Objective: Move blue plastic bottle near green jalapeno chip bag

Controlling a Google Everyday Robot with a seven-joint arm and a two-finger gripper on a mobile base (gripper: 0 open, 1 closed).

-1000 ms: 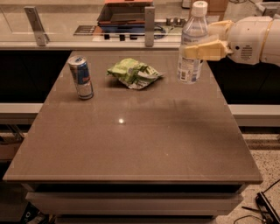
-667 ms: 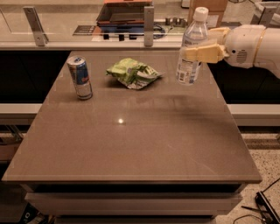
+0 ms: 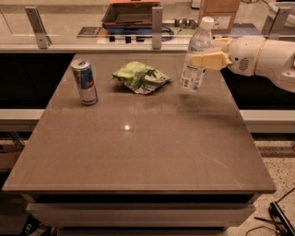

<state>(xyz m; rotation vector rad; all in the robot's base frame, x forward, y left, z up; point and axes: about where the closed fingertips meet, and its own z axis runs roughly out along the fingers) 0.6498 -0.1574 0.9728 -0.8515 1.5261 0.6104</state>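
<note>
The blue plastic bottle (image 3: 196, 57) is clear with a white cap and a pale label. It hangs slightly tilted just above the table's far right part. My gripper (image 3: 208, 59) reaches in from the right and is shut on the bottle's middle. The green jalapeno chip bag (image 3: 139, 77) lies crumpled on the table, a short gap to the left of the bottle.
A slim blue-and-silver can (image 3: 85, 82) stands at the far left of the brown table (image 3: 147, 152). Behind the table runs a counter with metal posts (image 3: 157, 27), a tray and a cardboard box (image 3: 220, 13). My white arm (image 3: 262, 57) spans the right side.
The gripper has carried the bottle a little to the left, toward the chip bag. The can and the bag have not moved.
</note>
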